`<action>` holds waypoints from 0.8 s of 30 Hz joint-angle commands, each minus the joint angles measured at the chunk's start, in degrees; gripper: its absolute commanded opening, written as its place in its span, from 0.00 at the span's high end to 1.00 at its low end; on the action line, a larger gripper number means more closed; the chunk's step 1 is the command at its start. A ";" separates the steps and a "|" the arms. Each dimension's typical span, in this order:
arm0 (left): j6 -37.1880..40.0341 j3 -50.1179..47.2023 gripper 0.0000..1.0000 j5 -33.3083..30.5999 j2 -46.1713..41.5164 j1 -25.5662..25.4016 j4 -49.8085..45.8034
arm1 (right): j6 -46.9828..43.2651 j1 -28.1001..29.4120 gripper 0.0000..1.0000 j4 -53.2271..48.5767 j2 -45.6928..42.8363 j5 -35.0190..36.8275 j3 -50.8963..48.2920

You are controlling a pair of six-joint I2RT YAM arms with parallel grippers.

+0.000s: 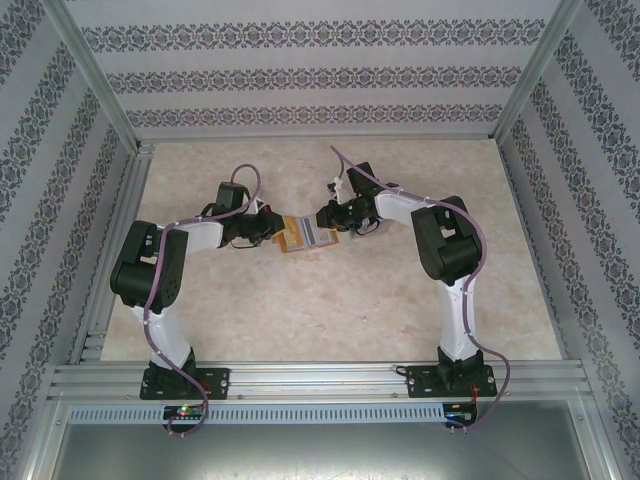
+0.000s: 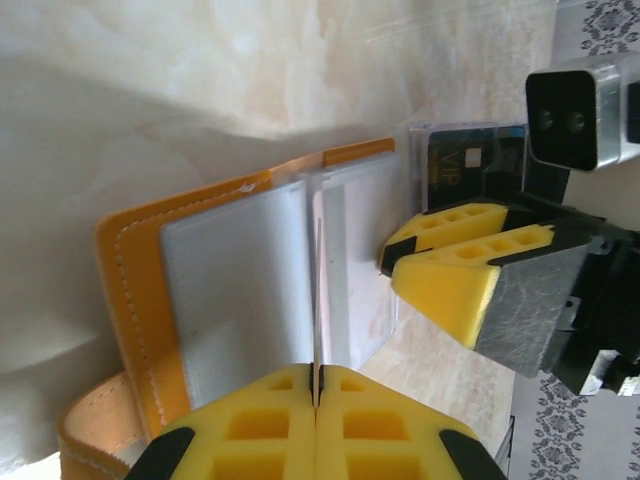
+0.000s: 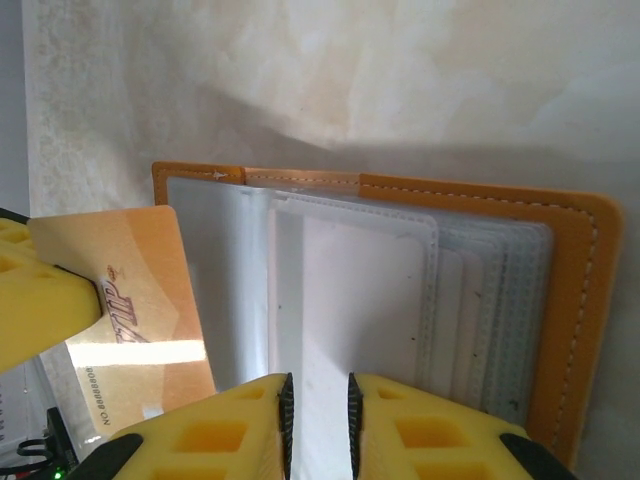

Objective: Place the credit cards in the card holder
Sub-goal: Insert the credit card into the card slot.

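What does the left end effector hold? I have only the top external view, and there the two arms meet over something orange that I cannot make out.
Observer: The left end effector is shut on a gold card printed VIP; the right wrist view shows its face.
Operator: Is it inside the card holder already?
Observer: No. The card holder lies open, and the card overlaps one end of it, in front of the clear sleeves, not in them.
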 commanded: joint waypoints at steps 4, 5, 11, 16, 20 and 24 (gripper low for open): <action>-1.99 1.82 1.00 3.14 1.21 0.65 5.10 | 0.11 0.10 0.74 -1.79 0.80 2.17 -1.74; -2.18 2.20 1.00 3.38 1.83 0.70 5.45 | 0.09 0.10 0.74 -1.79 0.74 2.16 -1.67; -3.21 3.42 1.00 4.15 4.90 0.51 7.66 | -0.20 0.10 0.74 -1.96 0.60 2.33 -1.76; -3.23 3.84 1.00 4.04 6.72 0.17 7.69 | -0.20 0.04 0.74 -2.10 0.60 2.27 -1.65; -3.31 3.71 1.00 4.49 7.47 -0.06 7.92 | -0.27 -0.01 0.74 -2.14 0.50 2.45 -1.69; -3.89 3.77 1.00 4.63 7.91 -0.35 8.82 | -0.28 -0.03 0.74 -2.23 0.73 2.35 -1.48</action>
